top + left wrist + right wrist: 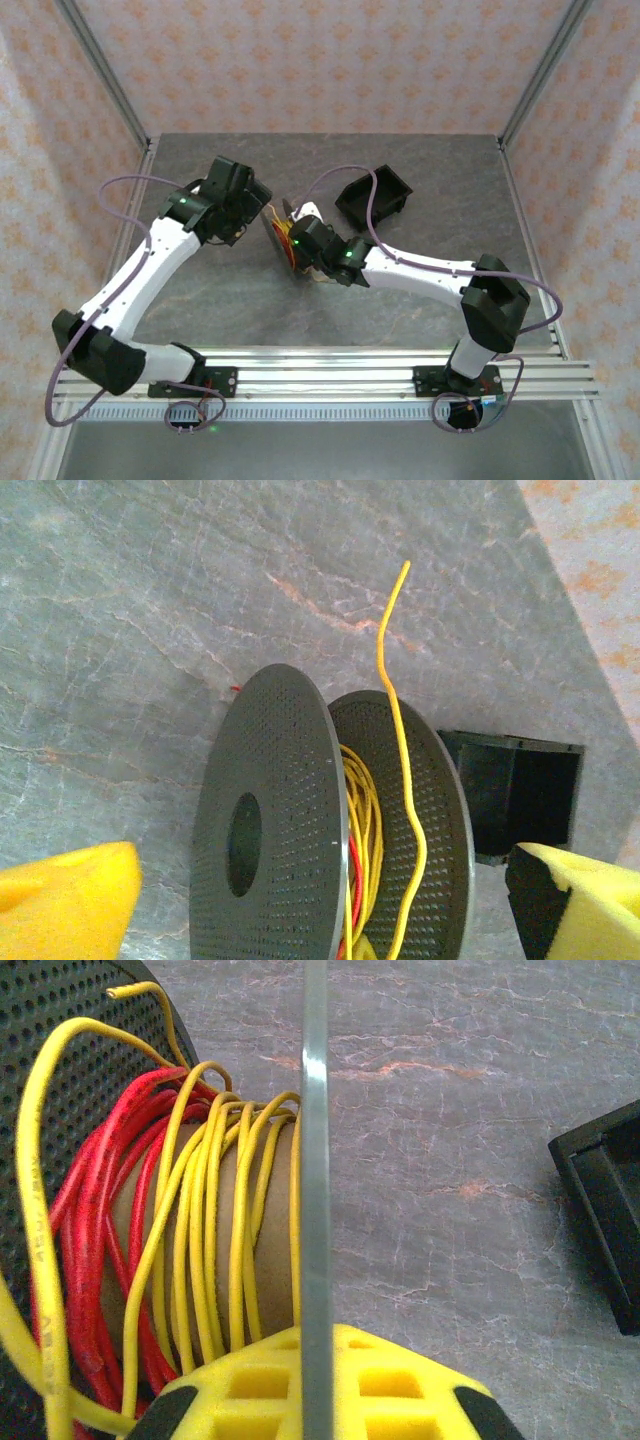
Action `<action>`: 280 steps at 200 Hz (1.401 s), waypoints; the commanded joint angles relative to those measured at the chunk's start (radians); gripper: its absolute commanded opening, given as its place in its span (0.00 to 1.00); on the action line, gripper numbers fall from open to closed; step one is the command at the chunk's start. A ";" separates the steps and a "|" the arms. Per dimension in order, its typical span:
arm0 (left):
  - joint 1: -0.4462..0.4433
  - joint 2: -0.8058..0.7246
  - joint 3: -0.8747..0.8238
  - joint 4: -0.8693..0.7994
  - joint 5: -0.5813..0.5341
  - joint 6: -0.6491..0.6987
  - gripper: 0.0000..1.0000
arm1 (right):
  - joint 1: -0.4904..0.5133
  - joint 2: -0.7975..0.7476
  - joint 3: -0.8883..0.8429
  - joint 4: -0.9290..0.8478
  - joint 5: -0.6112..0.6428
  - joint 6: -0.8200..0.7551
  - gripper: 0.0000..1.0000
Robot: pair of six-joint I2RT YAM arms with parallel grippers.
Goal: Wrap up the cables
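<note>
Top external view: from lower left the left arm angles in, left gripper (255, 213) spread wide beside the spool (283, 235); cables (288, 248) wound on it at centre; right gripper (305, 240) clamps its flange; black bin (373, 195) upper right.

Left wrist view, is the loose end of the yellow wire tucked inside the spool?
No, the yellow wire ends in the open, well beyond the flanges of the spool, above the table.
</note>
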 commanded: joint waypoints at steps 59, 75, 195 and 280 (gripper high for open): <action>-0.028 0.105 0.002 0.050 -0.008 -0.007 0.85 | -0.004 -0.005 0.056 0.058 0.045 0.037 0.00; -0.027 0.117 -0.005 0.049 -0.007 -0.005 0.84 | -0.003 -0.007 0.052 0.058 0.048 0.037 0.00; -0.030 0.218 -0.087 0.080 -0.020 -0.003 0.77 | -0.016 -0.020 0.037 0.064 0.043 0.065 0.00; -0.031 0.256 -0.024 0.066 -0.052 0.027 0.00 | -0.020 -0.031 0.046 0.074 -0.060 0.058 0.00</action>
